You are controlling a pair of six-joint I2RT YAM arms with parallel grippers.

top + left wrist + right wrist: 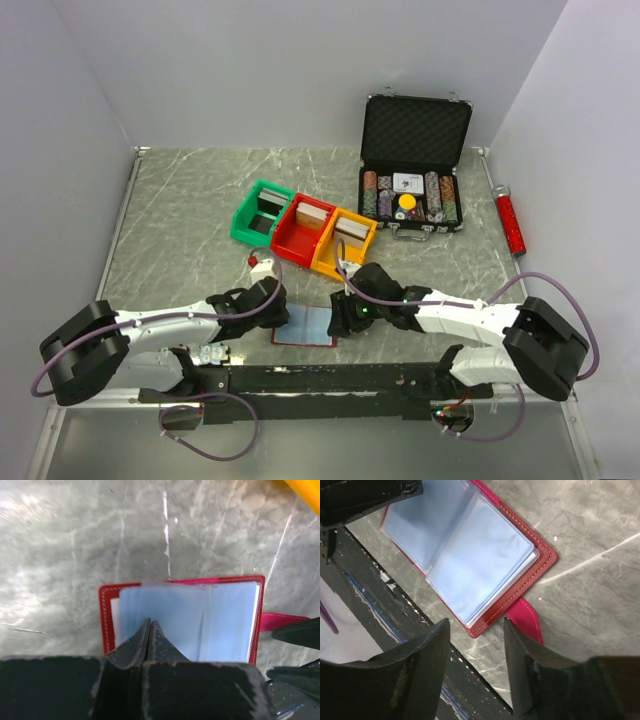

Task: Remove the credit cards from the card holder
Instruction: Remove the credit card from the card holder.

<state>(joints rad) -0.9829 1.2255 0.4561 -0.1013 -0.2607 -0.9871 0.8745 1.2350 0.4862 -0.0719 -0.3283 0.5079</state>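
Note:
The card holder (pixel 305 327), a dark-red wallet, lies open flat near the table's front edge. Pale blue glossy leaves (pixel 200 625) fill it; I cannot tell separate credit cards from sleeves. A pale edge (pixel 160 583) sticks out a little past its far rim. Its red strap tab (pixel 527 620) points right. My left gripper (pixel 150 625) is shut, its tips resting over the left leaf with nothing seen between them. My right gripper (pixel 476 625) is open and empty, just above the wallet's near right corner (pixel 485 625) beside the strap.
Green (pixel 262 212), red (pixel 303 229) and orange (pixel 345 241) bins with card decks stand behind the wallet. A black chip case (pixel 412 170) stands open at the back right. A red-handled tool (pixel 511 222) lies by the right wall. A black rail (pixel 320 378) runs along the near edge.

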